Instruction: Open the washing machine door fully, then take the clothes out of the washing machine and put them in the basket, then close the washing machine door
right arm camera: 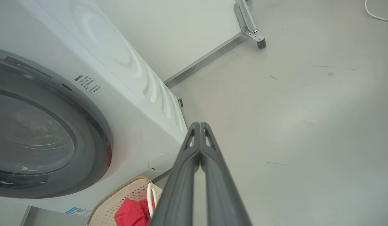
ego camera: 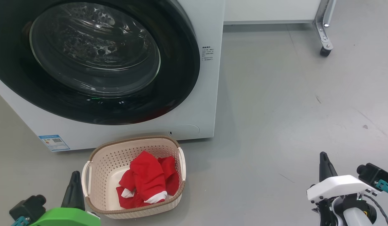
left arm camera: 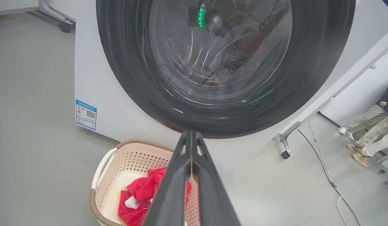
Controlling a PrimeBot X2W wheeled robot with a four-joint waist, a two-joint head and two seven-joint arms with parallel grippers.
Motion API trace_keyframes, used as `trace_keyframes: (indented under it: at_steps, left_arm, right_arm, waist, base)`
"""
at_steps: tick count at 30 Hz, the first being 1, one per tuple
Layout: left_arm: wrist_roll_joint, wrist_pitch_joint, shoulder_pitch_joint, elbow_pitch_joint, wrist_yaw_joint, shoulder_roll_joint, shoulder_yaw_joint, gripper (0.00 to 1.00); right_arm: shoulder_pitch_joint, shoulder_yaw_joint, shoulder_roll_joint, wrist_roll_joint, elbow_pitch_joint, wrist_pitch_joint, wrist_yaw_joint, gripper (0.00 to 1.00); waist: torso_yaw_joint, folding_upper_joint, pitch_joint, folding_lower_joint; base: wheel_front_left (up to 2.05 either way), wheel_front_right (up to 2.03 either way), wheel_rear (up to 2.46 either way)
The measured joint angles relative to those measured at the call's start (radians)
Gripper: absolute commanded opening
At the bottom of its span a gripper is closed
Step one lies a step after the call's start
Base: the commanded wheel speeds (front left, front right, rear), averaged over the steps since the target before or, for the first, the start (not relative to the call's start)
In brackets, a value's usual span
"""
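The washing machine (ego camera: 209,78) stands at the upper left, and its black-rimmed washing machine door (ego camera: 181,62) lies flat against the front, closed. Through the glass the drum looks bare. On the floor just in front sits the basket (ego camera: 99,157), with the red clothes (ego camera: 150,180) heaped inside. My left gripper (ego camera: 75,174) is shut and empty just left of the basket. Far to the right, over bare floor, my right gripper (ego camera: 323,155) is also shut and empty. In the wrist views the left gripper (left arm camera: 191,133) and right gripper (right arm camera: 200,124) show their fingers pressed together.
A metal frame leg on a caster (ego camera: 325,50) stands at the back right beside a white panel. A person's legs (left arm camera: 366,135) and a loose white cable (left arm camera: 326,169) are on the floor to the machine's side in the left wrist view.
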Motion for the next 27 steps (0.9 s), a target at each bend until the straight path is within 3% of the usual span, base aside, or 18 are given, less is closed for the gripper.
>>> trace_keyframes:
  at_steps: [27]
  left_arm:
    - [-0.324,0.088,-0.023,-0.001,0.000,0.003,0.021,0.00]
  right_arm:
    - [-0.001,-0.071,0.004,0.304,-0.025,0.090,0.023,0.00]
  waist:
    - [-0.007,0.0000,-0.012,0.0000]
  base:
    - [0.00,0.00,0.00]
